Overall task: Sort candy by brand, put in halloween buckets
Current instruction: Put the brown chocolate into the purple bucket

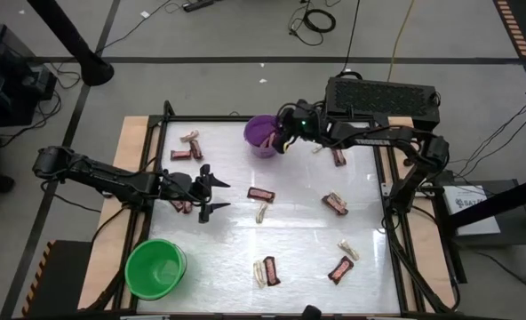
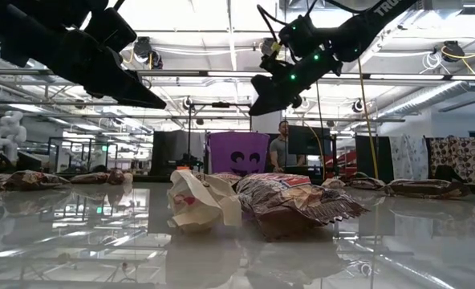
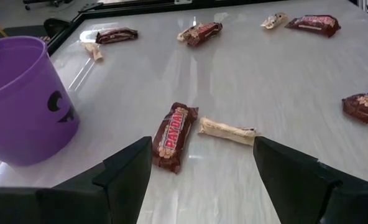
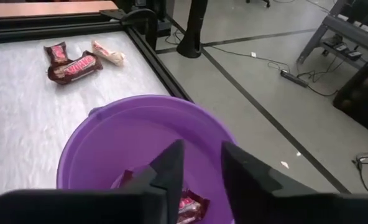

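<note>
My right gripper (image 1: 288,138) hangs over the purple bucket (image 1: 263,135) at the table's far side. Its fingers are open above the bucket's mouth (image 4: 140,143) with nothing between them. A dark brown bar (image 4: 187,208) lies on the bucket's bottom. My left gripper (image 1: 217,191) stands open above the table at middle left. Ahead of it a brown bar (image 3: 174,135) and a cream twisted piece (image 3: 227,130) lie flat on the table. The green bucket (image 1: 155,267) stands at the near left corner.
More brown bars and cream pieces lie scattered: far left (image 1: 187,147), beside the left gripper (image 1: 183,206), middle right (image 1: 334,203), far right (image 1: 338,157), near edge (image 1: 266,271) and near right (image 1: 340,268). A black frame (image 1: 383,204) rims the table.
</note>
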Controlling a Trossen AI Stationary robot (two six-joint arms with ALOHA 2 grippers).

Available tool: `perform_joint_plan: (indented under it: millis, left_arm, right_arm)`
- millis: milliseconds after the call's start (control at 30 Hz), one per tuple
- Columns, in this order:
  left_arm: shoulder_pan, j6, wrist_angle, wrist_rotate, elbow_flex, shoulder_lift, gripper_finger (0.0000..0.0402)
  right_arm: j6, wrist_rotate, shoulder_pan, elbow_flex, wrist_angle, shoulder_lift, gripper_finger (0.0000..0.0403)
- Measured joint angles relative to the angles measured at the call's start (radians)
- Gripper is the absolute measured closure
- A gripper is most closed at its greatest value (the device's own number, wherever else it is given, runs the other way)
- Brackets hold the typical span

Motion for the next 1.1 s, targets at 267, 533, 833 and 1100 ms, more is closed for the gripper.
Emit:
perform_joint_plan:
  millis: [267,533,833,1100]
  left_arm:
    - [0.0,-0.003,-0.004,0.0,0.0,0.0,0.0117]
    - [0.0,-0.032,-0.003,0.0,0.0,0.0,0.0117]
    - [-0.001,-0.03,0.006,0.0,0.0,0.0,0.0117]
    - [0.002,0.073,0.047,0.008,-0.001,0.0,0.0117]
  right_arm:
    - [-0.012,-0.061,0.083,0.0,-0.112,-0.116,0.0247]
    - [0.112,-0.374,0.287,0.0,-0.51,-0.287,0.0243]
    - [0.452,-0.429,0.654,0.0,-0.883,-0.256,0.0243]
    - [0.51,-0.393,0.905,0.0,-0.876,-0.102,0.0243]
